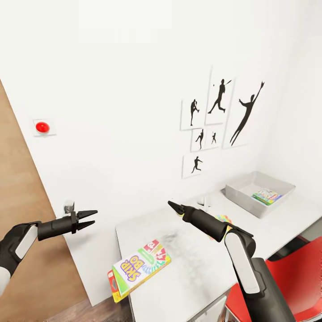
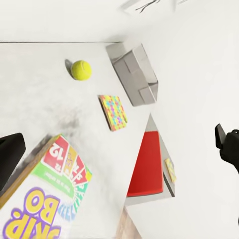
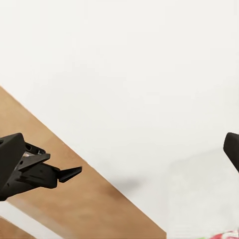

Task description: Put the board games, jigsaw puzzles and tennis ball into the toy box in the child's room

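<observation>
White worktop [image 1: 197,268]: long and pale, running from the near corner at the left toward the far right corner of the room.
Left hand [image 1: 87,219]: well off the worktop's left end, in front of the wooden door; its two fingers stand apart and hold nothing.
Skip-Bo board game [image 1: 139,268]: lies flat at the near left corner of the worktop with its corner jutting past the edge, untouched by either hand. In the left wrist view it sits close under the camera [image 2: 45,199].
Right hand [image 1: 175,206]: raised over the middle of the worktop; the fingertips stand wide apart and carry nothing.
Jigsaw puzzle [image 2: 113,112]: one flat multicoloured piece lies on the worktop between the board game and the toy box; in the head view it is mostly hidden behind the right arm.
Tennis ball [image 2: 80,69]: on the bare worktop, apart from the puzzle and outside the bin.
Toy box [image 1: 286,193]: grey bin at the far right end against the wall.
Toy box contents: one flat colourful printed item [image 1: 266,196] lies on its floor; too small to tell game from puzzle.
Progress: early by my judgement; one toy is stowed, and the Skip-Bo game, this puzzle and the ball are left.
</observation>
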`<state>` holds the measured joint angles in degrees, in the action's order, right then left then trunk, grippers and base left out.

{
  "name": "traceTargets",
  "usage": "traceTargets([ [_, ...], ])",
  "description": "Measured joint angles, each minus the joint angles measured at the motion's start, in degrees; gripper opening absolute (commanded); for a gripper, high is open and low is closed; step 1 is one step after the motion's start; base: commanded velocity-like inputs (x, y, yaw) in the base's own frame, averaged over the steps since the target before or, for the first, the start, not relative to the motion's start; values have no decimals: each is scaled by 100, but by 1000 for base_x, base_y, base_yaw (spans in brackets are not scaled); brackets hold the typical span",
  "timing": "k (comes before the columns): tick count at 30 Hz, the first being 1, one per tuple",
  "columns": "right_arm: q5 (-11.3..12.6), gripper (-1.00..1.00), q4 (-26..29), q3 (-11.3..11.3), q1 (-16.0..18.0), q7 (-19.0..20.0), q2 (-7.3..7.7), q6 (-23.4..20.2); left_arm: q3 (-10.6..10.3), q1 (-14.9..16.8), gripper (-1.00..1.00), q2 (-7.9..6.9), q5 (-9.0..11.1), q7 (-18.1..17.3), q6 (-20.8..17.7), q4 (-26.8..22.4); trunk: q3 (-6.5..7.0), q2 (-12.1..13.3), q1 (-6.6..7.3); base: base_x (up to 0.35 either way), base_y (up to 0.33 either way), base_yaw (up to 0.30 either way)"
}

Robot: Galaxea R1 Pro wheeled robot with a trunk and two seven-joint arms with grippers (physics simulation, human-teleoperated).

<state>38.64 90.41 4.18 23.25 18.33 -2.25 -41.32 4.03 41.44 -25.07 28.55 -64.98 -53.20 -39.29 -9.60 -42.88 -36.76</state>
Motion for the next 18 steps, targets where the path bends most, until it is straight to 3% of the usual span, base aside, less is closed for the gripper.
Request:
traceTargets([
  [5, 0, 100, 0, 1, 0, 0, -5, 20, 2, 0, 100, 2, -1, 2, 0, 0, -90, -201, -111, -218, 0, 0],
  [18, 0, 100, 0, 2, -1, 0, 0, 19, 11, 0, 100, 5, 0, 10, -1, 0, -324, -723, -395, -56, 0, 0],
])
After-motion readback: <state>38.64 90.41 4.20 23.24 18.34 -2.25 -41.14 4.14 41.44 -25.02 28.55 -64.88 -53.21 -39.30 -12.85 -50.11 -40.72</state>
